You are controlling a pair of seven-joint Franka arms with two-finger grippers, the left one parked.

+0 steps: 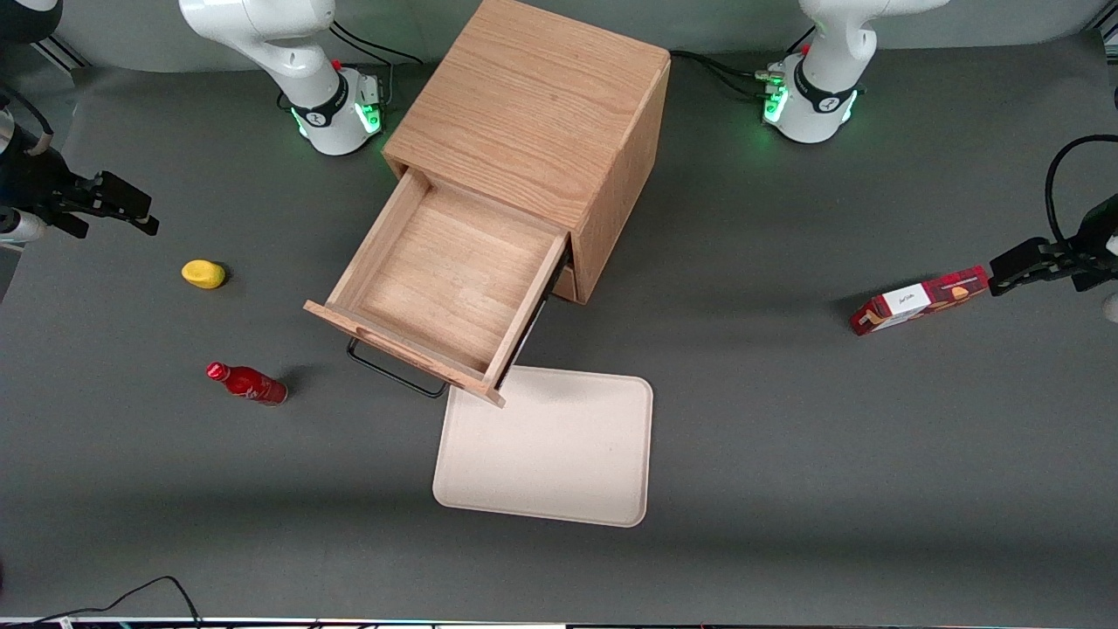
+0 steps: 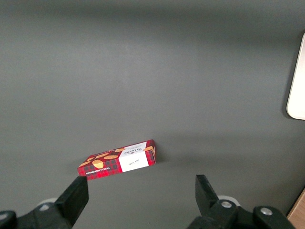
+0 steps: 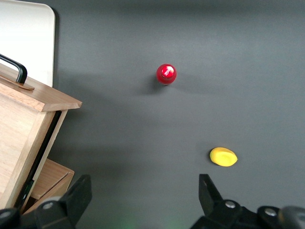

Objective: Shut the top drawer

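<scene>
The top drawer (image 1: 445, 279) of the oak cabinet (image 1: 533, 114) stands pulled far out, and its shallow tray is empty. Its black wire handle (image 1: 393, 371) faces the front camera. The drawer's corner (image 3: 28, 109) and handle (image 3: 14, 67) also show in the right wrist view. My gripper (image 1: 144, 210) hovers open and empty toward the working arm's end of the table, well apart from the drawer. In the right wrist view the gripper (image 3: 143, 193) is spread wide over the grey table.
A yellow object (image 1: 203, 273) and a red bottle (image 1: 247, 383) lie between my gripper and the drawer, the bottle nearer the front camera. A white tray (image 1: 550, 454) lies partly under the drawer front. A red box (image 1: 917, 300) lies toward the parked arm's end.
</scene>
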